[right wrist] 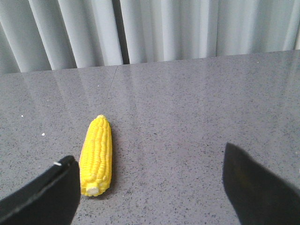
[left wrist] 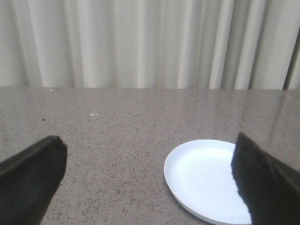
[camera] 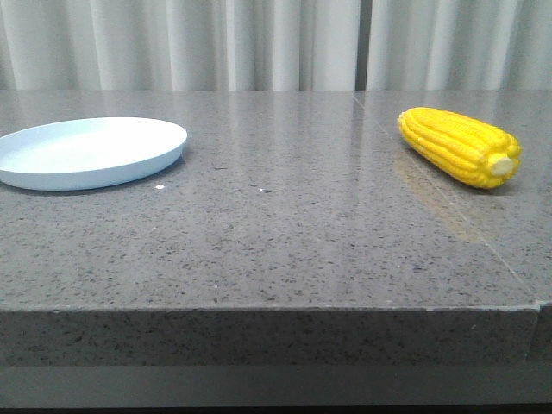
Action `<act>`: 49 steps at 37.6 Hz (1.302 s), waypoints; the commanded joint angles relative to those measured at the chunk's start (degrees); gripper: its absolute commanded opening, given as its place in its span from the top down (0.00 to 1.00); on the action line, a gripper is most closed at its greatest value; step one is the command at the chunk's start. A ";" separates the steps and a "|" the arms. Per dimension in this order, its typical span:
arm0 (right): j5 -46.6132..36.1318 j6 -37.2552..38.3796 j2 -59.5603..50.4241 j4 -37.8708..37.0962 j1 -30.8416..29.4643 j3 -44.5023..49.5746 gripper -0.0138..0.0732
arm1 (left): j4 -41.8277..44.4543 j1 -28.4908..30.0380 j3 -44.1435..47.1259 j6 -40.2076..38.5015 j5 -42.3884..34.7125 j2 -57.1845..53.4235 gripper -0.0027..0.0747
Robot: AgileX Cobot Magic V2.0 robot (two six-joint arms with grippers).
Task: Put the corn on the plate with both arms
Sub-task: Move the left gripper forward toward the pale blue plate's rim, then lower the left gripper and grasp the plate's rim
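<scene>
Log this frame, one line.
corn: on table, right, ungrasped | plate: left, empty | left claw: open | right claw: open | stage: pre-grasp

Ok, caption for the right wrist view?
Open right gripper in front of a yellow corn cob lying on the grey stone table.

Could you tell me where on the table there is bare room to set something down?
The widest free patch is the grey counter between the plate on the left and the corn on the right. The plate itself holds nothing. Nowhere is crowded.
</scene>
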 commanded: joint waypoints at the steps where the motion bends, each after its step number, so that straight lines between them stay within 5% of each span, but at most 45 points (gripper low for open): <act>1: -5.02 -0.32 0.91 0.07 0.16 -2.11 0.10 | -0.42 -0.04 -2.12 0.00 -4.94 0.64 0.07; 14: -5.02 -0.32 0.91 0.07 0.16 -2.11 0.10 | -0.53 -1.32 -12.49 0.00 -0.04 17.05 0.07; 22: -5.02 -0.32 0.91 0.07 0.16 -2.11 0.10 | -0.53 -7.67 -27.16 0.00 15.74 37.50 0.07; 31: -5.02 -0.32 0.91 0.07 0.16 -2.11 0.10 | -0.53 -8.08 -44.98 0.00 35.17 59.13 0.07; 49: -5.02 -0.32 0.91 0.07 0.16 -2.11 0.10 | -0.53 -8.08 -53.34 0.00 38.71 76.19 0.07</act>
